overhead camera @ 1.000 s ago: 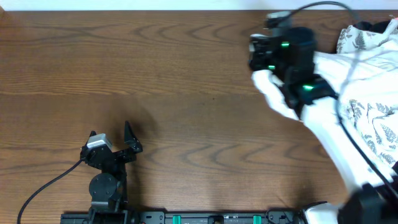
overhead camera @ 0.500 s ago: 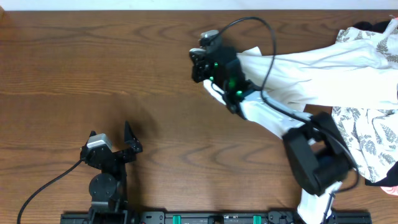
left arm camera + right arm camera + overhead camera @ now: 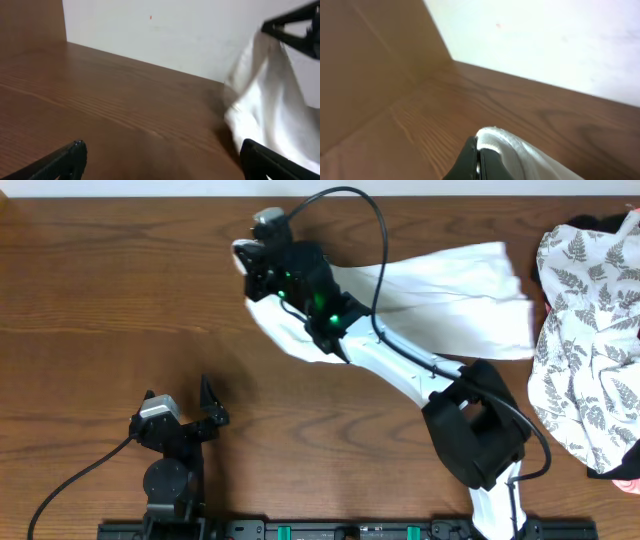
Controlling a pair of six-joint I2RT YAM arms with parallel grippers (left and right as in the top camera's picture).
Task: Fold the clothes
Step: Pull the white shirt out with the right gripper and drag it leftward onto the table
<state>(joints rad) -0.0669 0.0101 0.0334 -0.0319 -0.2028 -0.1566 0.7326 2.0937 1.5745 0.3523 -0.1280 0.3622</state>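
Observation:
The plain white T-shirt (image 3: 440, 300) is stretched across the far middle of the table, lifted at its left end. My right gripper (image 3: 246, 258) is shut on that left end of the T-shirt (image 3: 520, 155), near the table's far edge. The hanging cloth also shows at the right of the left wrist view (image 3: 272, 110). No chest print shows. My left gripper (image 3: 180, 405) is open and empty near the front left, with its fingers (image 3: 160, 162) wide apart above bare wood.
A white cloth with grey fern-leaf print (image 3: 590, 360) lies heaped at the table's right edge, with a dark item (image 3: 600, 222) behind it. The right arm (image 3: 400, 370) reaches diagonally across the middle. A pale wall (image 3: 560, 35) runs along the far edge.
My right gripper has dragged the white T-shirt from the right heap leftward across the far side of the table, pulling it off the fern-print cloth. The left arm has not moved.

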